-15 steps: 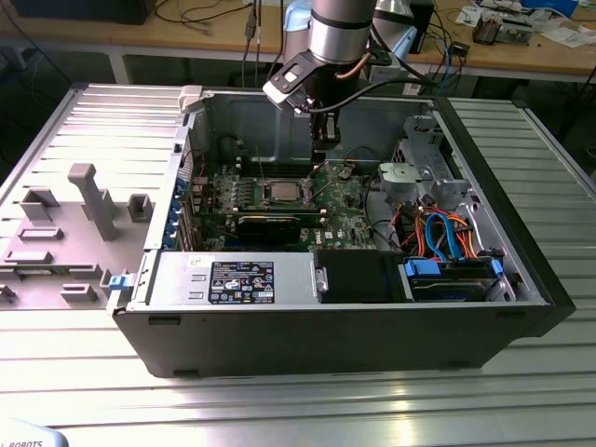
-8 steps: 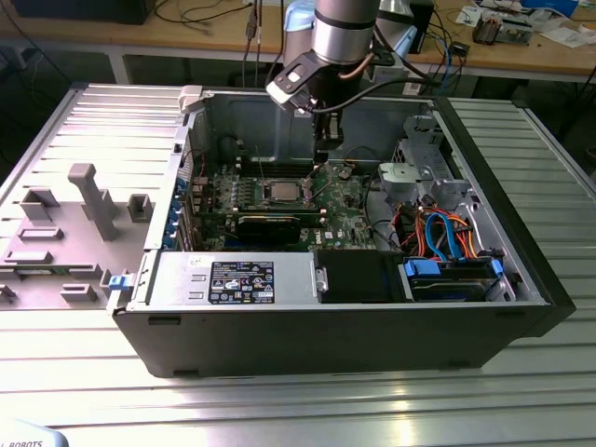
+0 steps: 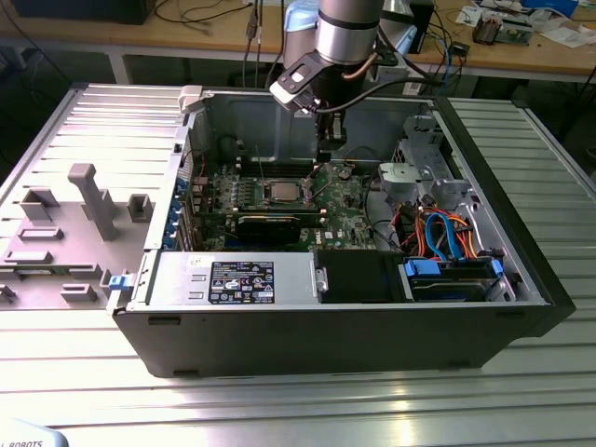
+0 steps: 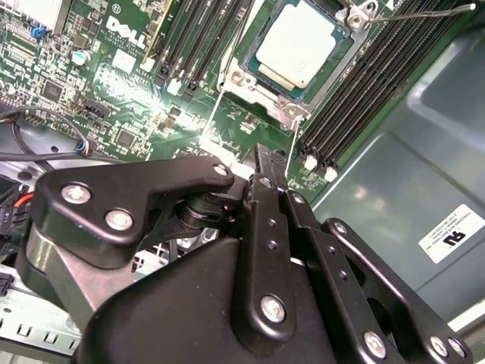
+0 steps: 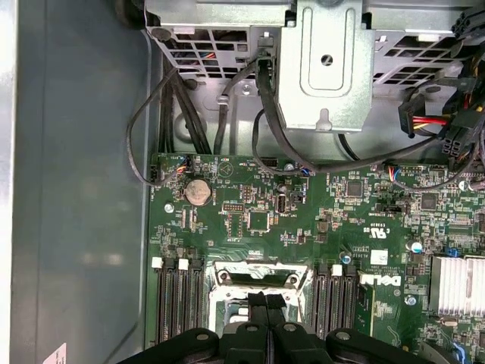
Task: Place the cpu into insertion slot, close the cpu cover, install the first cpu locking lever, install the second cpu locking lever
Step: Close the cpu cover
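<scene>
The cpu (image 4: 297, 42), a silver-topped square chip, lies in the insertion slot (image 4: 244, 54) on the green motherboard. The silver cpu cover (image 4: 261, 89) frames it and looks laid down around the chip. Thin wire locking levers (image 4: 291, 144) stick out from the socket's corners; I cannot tell whether they are latched. In the exterior view the cpu (image 3: 279, 193) sits mid-board, and my gripper (image 3: 331, 156) hangs just to that view's right of it, above the board. My gripper (image 4: 261, 158) is shut with nothing in it. In the first wrist view my gripper (image 5: 265, 302) covers part of the socket frame (image 5: 261, 274).
The open computer case (image 3: 521, 307) rests on a ribbed metal table. Black memory slots (image 4: 379, 83) flank the socket. A graphics card (image 3: 270, 223), a drive cage (image 5: 326, 68), bundled cables (image 3: 447, 237) and a power supply (image 3: 242, 279) crowd the case. A grey fixture (image 3: 88, 200) stands at the exterior view's left.
</scene>
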Action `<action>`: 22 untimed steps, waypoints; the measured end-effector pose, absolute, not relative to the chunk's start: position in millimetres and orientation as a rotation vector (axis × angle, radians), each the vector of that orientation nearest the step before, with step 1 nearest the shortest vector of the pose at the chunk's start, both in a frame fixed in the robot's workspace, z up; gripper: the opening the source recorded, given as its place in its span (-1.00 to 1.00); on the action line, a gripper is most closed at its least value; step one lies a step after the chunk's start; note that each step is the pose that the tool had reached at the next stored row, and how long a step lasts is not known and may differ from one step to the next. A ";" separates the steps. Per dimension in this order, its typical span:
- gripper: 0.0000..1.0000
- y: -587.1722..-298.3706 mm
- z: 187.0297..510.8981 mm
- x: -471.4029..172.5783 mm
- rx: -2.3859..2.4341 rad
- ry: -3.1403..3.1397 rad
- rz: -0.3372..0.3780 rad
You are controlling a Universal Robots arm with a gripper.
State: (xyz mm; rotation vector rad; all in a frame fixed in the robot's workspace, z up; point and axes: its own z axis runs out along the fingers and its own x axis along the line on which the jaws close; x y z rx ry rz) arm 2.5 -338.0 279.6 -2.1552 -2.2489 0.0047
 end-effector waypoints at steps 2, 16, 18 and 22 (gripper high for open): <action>-0.79 -338.0 279.6 3.4 -2.155 -2.249 0.005; -0.79 -338.0 279.6 5.6 -2.155 -2.249 0.005; -0.79 -337.8 279.1 8.2 -2.155 -2.249 0.005; -0.79 -337.0 275.6 17.0 -2.156 -2.250 0.006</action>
